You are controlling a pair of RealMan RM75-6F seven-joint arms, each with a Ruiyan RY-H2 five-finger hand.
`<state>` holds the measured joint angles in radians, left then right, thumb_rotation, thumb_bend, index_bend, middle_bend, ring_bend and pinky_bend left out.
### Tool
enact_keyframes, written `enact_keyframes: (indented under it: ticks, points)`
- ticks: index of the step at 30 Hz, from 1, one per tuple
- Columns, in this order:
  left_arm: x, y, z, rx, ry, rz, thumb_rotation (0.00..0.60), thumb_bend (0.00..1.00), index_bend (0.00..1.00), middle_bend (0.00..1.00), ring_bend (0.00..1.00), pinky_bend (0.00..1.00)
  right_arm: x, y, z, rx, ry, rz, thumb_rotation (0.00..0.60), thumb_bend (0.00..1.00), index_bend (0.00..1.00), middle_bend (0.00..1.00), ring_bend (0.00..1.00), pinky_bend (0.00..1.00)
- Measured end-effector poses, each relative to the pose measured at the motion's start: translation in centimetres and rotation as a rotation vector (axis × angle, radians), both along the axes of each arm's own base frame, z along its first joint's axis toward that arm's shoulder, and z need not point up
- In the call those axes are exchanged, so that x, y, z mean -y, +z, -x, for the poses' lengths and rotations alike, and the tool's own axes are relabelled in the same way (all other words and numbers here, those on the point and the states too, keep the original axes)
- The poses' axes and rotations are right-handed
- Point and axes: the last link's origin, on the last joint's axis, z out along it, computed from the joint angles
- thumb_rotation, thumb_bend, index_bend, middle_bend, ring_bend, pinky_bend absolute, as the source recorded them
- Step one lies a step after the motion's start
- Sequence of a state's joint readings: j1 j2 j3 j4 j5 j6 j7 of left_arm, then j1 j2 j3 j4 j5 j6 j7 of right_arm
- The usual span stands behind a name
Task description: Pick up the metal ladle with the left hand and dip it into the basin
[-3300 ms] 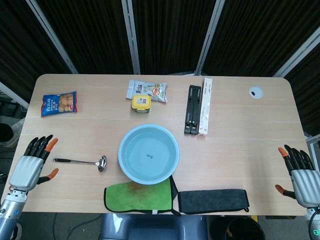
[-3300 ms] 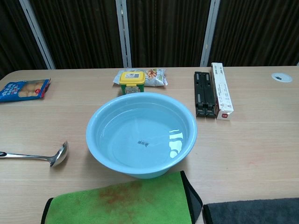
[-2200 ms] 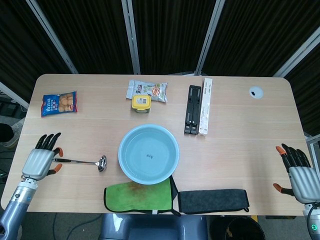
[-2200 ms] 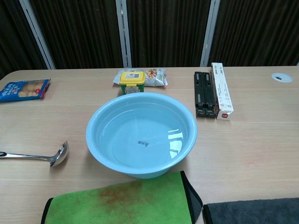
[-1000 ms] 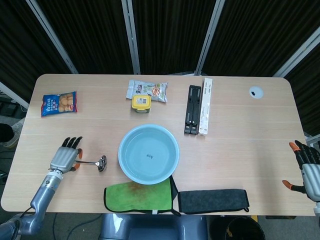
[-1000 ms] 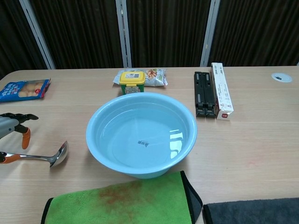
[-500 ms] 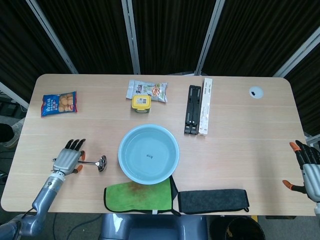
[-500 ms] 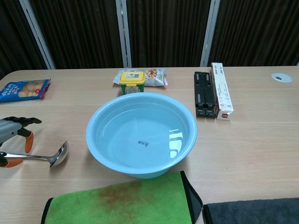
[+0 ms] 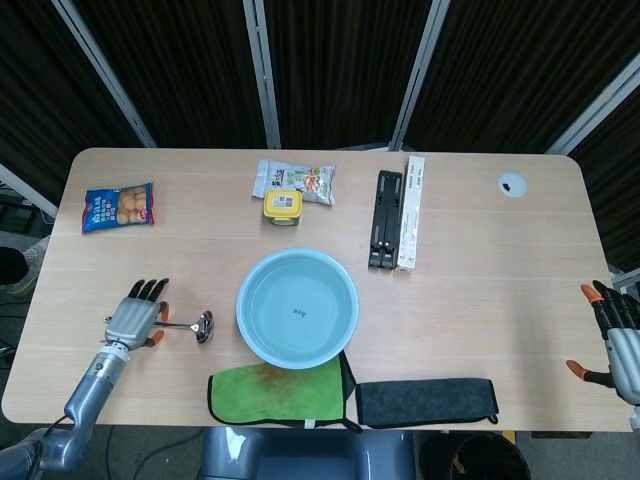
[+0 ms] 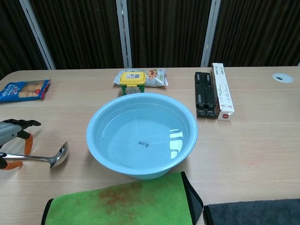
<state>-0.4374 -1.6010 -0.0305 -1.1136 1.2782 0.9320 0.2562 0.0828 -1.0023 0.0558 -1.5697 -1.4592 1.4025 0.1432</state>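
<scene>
Left hand [image 9: 133, 318] spread open over the metal ladle [image 10: 43, 157] handle.
Its fingers are apart around the handle, not closed; the ladle lies flat on the desk [image 9: 480, 230], bowl toward the water-filled basin [image 9: 297, 308]. Right hand [image 9: 620, 345] hovers open at the desk's edge.

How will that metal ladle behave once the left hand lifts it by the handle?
The metal ladle looks rigid, so it should not flex. Its thin, polished handle may slip or twist between the fingers of the left hand. The bowl sits at the far end from the hand, so it will probably droop bowl-down unless gripped firmly.
</scene>
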Motion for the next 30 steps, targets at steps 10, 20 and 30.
enact_keyframes:
  ticks: [10,20,30]
  points:
    - [-0.14,-0.13,0.28,-0.007,0.004,0.0,0.6,0.32,0.49,0.0,0.0,0.0,0.05,0.0,0.07,-0.002,-0.002,0.0,0.6,0.0,0.0,0.0,0.0,0.0]
    - [-0.15,0.03,0.7,-0.02,0.012,-0.004,0.6,0.38,0.51,0.0,0.0,0.0,0.2,-0.1,0.17,-0.007,-0.01,0.002,0.6,0.0,0.0,0.0,0.0,0.0]
    - [0.05,0.37,0.93,-0.028,0.017,-0.008,0.6,0.41,0.54,0.0,0.0,0.0,0.2,-0.11,0.09,-0.007,-0.007,0.004,0.6,0.0,0.0,0.0,0.0,0.0]
